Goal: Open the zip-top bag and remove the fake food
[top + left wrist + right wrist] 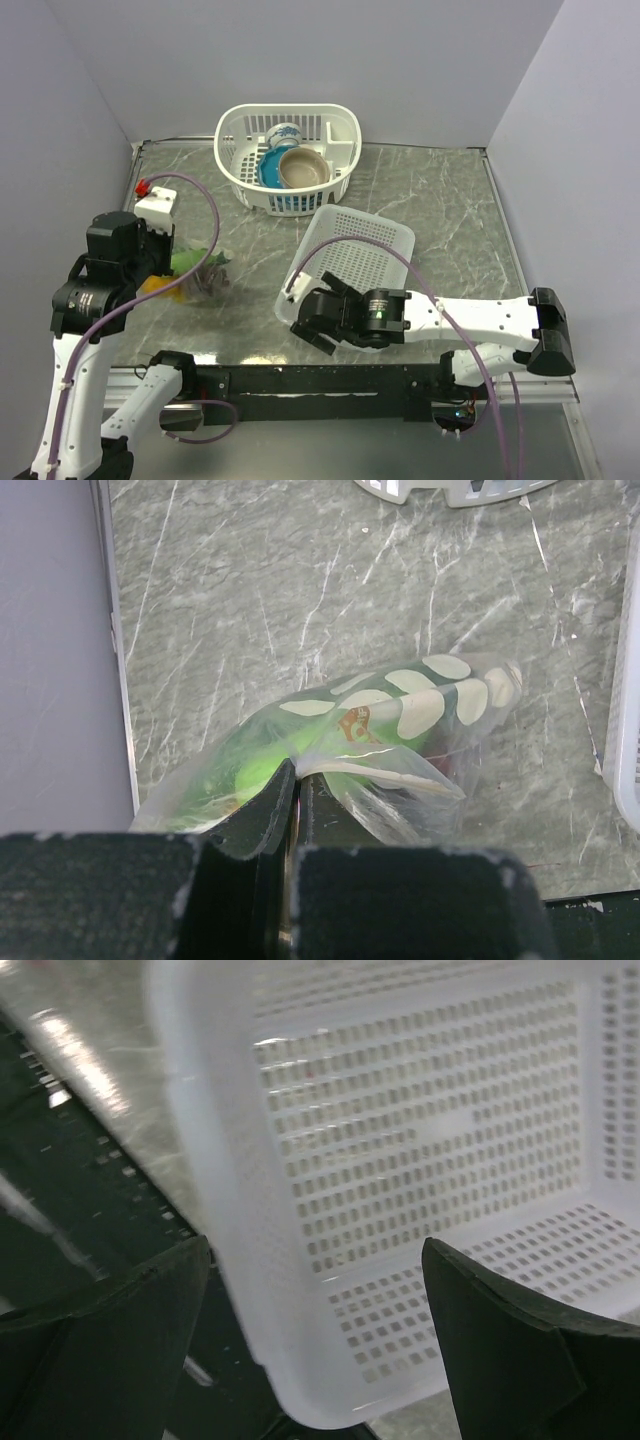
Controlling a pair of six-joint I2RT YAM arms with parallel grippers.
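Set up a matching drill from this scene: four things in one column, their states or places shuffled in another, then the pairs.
1. left tool
2. right tool
3. zip-top bag
4. blue bowl

A. inside the far round basket
B. open, astride a corner of the rectangular basket
C. shut on thin plastic
D. clear, with green fake food inside

Pairs: 1-C, 2-B, 3-D, 4-A

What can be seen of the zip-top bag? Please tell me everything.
The zip-top bag is a clear, thin, crinkled plastic pouch with pale oval dots and a whitish zip strip. It hangs above the grey marbled table, near its left edge. Green fake food shows through it. The left gripper is shut on a fold of its plastic.
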